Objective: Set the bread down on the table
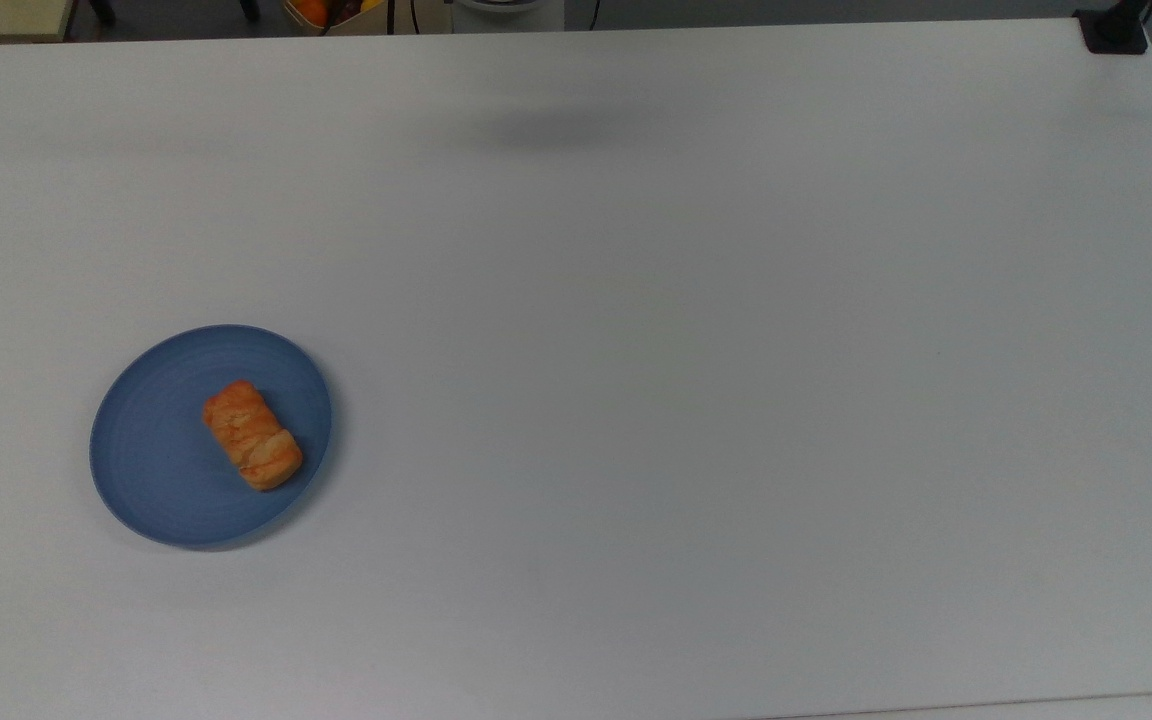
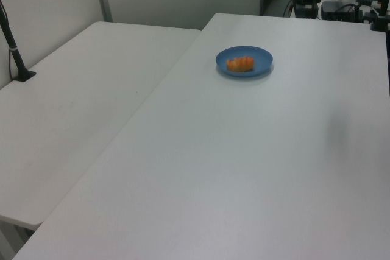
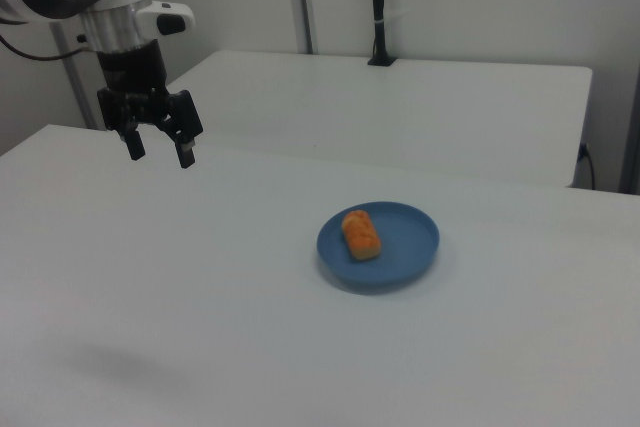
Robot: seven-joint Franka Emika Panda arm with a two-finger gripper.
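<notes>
The bread [image 1: 253,435] lies on the blue plate [image 1: 151,460], a little toward the top view's right side of the plate, and it is turned at an angle, one end pointing to the far left and the other to the near right. Its crust is golden-orange with some paler patches. In the left view the bread [image 2: 240,64] looks like a small orange piece near the middle of the plate [image 2: 259,58], and in the right view it [image 3: 361,234] sits on the left half of the plate [image 3: 405,237].

The plate stands on the white table [image 1: 696,400], in the top view's left part and toward the near edge. In the left view the table [image 2: 244,168] has the plate at its far end. A second white table [image 2: 79,95] stands just beside it on the left view's left.

In the right view the gripper [image 3: 158,150] hangs in the air above the table [image 3: 200,297], at the right view's upper left and well apart from the plate. Its two fingers are spread and hold nothing. A soft grey shadow [image 1: 546,128] falls on the far part of the table in the top view.
</notes>
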